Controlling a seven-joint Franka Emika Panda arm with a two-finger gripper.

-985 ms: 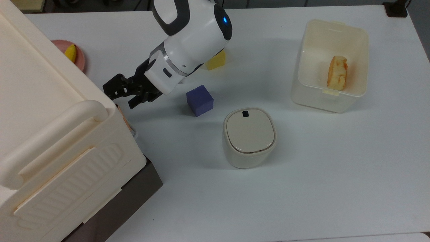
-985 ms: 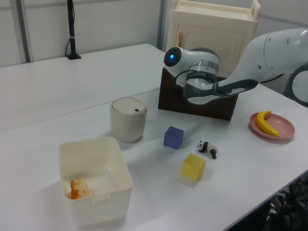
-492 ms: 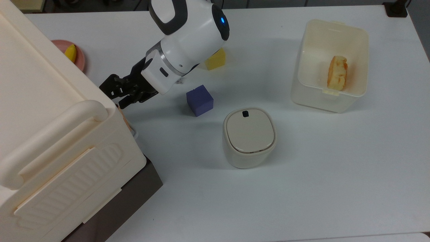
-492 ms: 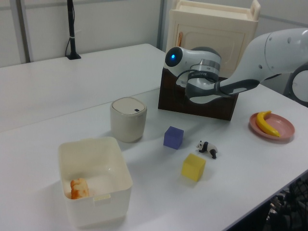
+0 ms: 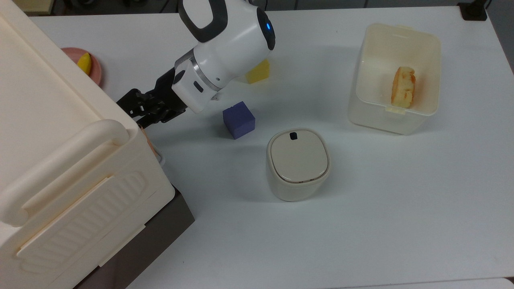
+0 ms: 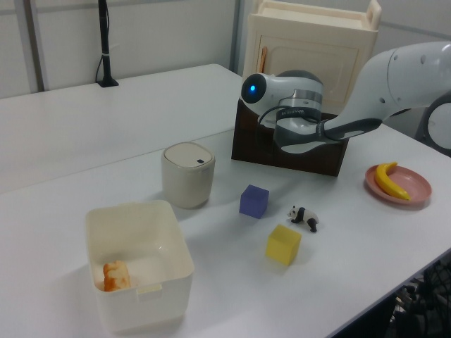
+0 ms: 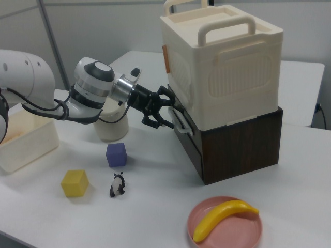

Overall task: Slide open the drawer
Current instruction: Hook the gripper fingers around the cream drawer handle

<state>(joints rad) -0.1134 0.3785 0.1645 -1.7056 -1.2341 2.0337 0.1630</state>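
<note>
Presently: black two-finger gripper, jaws part open, nothing between them. Dark brown wooden drawer with thin white loop handle sits shut in the base under the cream ribbed plastic cabinet; the handle lies just beyond the fingertips, whether touching cannot be told.

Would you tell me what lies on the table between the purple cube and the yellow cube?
In the right view, a small panda figurine stands between the purple cube and the yellow cube, touching neither. The left view shows it there too.
</note>
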